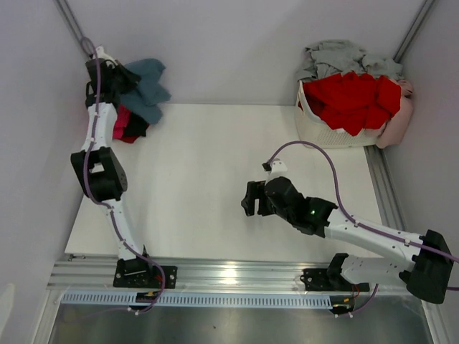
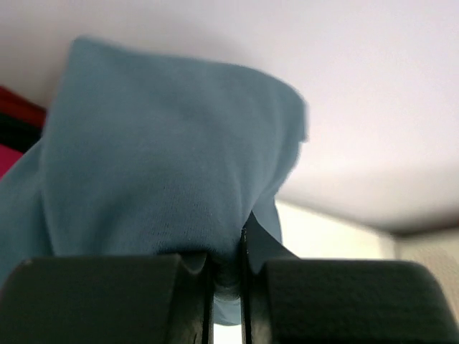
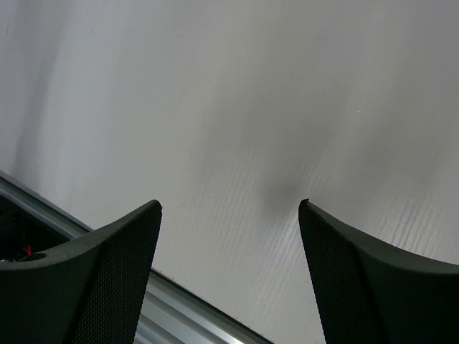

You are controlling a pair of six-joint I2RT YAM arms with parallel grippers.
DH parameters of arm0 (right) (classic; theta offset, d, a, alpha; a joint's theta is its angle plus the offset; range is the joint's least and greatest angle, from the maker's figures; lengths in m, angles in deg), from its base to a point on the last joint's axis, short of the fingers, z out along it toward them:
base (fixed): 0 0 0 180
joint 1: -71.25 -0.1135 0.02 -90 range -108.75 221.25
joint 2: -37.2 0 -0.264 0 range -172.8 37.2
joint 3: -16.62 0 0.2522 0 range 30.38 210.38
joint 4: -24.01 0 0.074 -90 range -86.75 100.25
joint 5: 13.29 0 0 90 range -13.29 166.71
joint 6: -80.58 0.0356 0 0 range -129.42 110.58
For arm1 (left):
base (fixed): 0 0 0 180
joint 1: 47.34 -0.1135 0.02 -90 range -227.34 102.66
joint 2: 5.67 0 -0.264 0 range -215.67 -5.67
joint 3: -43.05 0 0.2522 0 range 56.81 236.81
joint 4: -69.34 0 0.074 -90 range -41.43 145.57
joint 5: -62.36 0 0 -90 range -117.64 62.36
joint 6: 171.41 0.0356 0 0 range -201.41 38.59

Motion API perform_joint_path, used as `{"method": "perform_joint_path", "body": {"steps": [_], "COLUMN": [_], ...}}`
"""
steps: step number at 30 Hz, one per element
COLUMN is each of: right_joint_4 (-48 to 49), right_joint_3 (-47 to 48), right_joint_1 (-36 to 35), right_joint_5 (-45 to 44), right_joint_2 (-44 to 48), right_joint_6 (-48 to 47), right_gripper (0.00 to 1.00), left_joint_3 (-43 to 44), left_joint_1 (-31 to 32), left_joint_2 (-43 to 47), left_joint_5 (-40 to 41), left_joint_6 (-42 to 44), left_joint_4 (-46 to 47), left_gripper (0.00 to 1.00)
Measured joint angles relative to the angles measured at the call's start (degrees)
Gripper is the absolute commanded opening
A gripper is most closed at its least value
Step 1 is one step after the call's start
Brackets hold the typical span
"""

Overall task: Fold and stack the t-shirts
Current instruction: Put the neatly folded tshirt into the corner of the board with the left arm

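Left gripper (image 1: 118,75): closed on a fold of the slate blue-grey t-shirt (image 1: 147,89), above the far left corner of the table (image 1: 201,179). In the wrist view the cloth is pinched in the narrow slot at the left gripper (image 2: 226,279).
Slate blue-grey t-shirt (image 2: 165,165): bunched and lifted, and it hangs from that grip. It billows up and away beyond the fingertips, out past the table's far edge.
Pile (image 1: 128,123): magenta-pink, black and red cloth on the table's far left corner, under the left arm and just beside the blue-grey shirt's lower edge.
Right gripper (image 1: 251,198): jaws spread wide, over the table's middle toward its near right. Bare table surface and the metal rail along the table's edge show at the right gripper (image 3: 229,208) in its own view. It is well apart from every shirt.
Basket (image 1: 323,129): on the table's far right corner, heaped with red t-shirts (image 1: 351,97). A pale grey t-shirt (image 1: 341,56) is piled at the back.
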Motion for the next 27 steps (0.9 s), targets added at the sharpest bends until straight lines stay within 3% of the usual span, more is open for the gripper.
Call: {"method": "perform_joint_path", "body": {"steps": [7,12,15,27], "right_joint_4": [-1.6,-2.1,-1.9,-0.8], "right_joint_3": [3.0,4.9,5.2,5.4], "right_joint_1": [-1.9,-3.7,-4.1,-4.1], "right_joint_5": [0.0,-0.5,-0.5,-0.7], "right_joint_2": [-5.4,-9.0,-9.7,-10.4], "right_joint_6": [0.3,0.4,0.4,0.4], "right_gripper": [0.79,0.78,0.77,0.77], "left_joint_3": [-0.1,0.4,-3.5,-4.0], "left_joint_1": [-8.6,-8.8,-8.2,-10.2], "left_joint_2": [-1.0,-1.3,-0.8,-8.0], "left_joint_5": [5.7,3.5,3.6,11.2], "left_joint_6": [-3.2,-3.3,-3.5,-5.1], "left_joint_4": [12.8,17.0,18.0,-10.9], "left_gripper": [0.00,0.00,0.01,0.01]}}
